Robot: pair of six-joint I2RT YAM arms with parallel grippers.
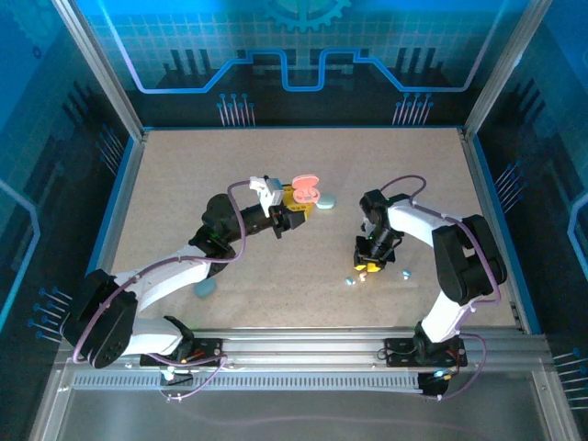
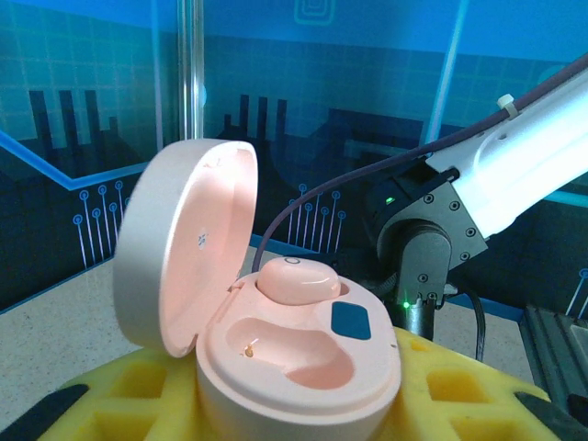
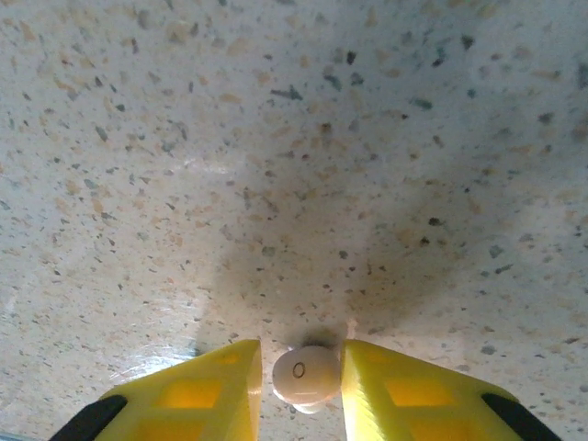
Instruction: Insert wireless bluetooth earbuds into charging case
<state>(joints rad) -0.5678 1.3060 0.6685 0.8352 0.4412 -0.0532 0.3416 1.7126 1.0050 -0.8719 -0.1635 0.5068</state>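
While you hold the case open, step: fetching the second earbud.
Left end effector [image 2: 294, 397]: clamped on case [image 2: 276, 323], lid [image 2: 184, 248] up; seated earbud [image 2: 294, 278] fills one well, the other empty.
Right end effector [image 3: 303, 360]: pads [image 3: 211, 395] flank loose earbud [image 3: 307, 375] low over counter [image 3: 276, 138]; you cannot tell whether it grips.
Next: secure it, carry it to the empty well, align, press in.

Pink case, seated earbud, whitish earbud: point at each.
pink case [image 2: 294, 413]: left wrist view, base's front wall.
seated earbud [image 2: 296, 278]: left wrist view, domed top.
whitish earbud [image 3: 306, 375]: right wrist view, round face.
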